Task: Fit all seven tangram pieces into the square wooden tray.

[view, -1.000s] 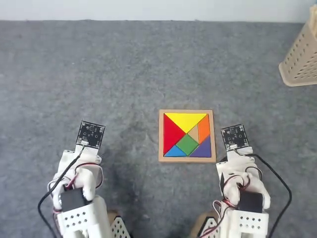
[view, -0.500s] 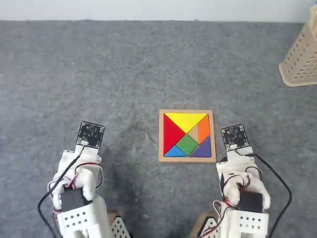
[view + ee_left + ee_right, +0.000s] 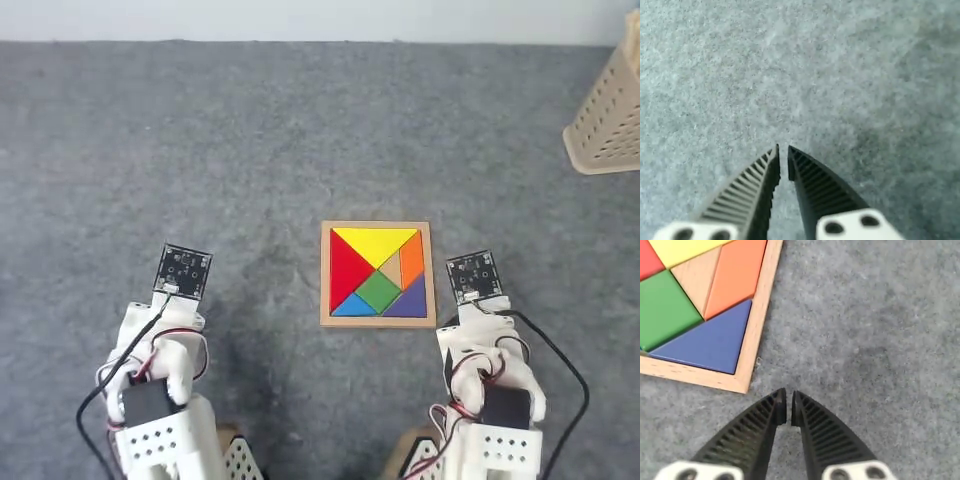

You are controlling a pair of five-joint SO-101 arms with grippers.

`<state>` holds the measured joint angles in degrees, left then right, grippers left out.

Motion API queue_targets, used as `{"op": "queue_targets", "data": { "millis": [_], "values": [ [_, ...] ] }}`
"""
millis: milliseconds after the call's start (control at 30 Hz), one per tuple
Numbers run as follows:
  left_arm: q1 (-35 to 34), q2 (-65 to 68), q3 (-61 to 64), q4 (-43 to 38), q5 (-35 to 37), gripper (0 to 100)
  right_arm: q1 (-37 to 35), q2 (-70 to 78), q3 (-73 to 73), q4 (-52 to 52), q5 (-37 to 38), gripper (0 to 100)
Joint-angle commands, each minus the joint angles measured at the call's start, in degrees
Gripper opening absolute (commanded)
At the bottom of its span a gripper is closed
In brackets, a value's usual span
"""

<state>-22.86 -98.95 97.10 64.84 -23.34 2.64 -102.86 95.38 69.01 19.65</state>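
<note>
Seven pieces (image 3: 378, 272), one tray (image 3: 377, 322) (all seated)

Grey felt mat (image 3: 250, 130) spreads beneath the right gripper (image 3: 788, 407). A beige perforated basket (image 3: 610, 110) stands well ahead, rightward. A pale wall (image 3: 300, 18) lies beyond.

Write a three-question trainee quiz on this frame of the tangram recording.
1. True or false: the right end effector grips a tangram piece.
2. What colour is the large triangle along the wooden tray side farthest from the arms? A) yellow B) green C) purple
3. Fill in: the tray holds ___ pieces.
Key: 1 false; 2 A; 3 seven.
</note>
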Motion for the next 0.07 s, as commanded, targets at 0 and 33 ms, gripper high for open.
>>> {"op": "queue_targets", "data": {
  "millis": [0, 33],
  "values": [
    [-0.3, -1.0, -0.2, 0.3, -0.5, 3, 0.5, -0.6, 1.1, 0.7, 1.0, 4.1],
    [-0.3, -1.0, -0.2, 0.3, -0.5, 3, 0.5, -0.6, 1.1, 0.7, 1.0, 4.1]
  ]
}}
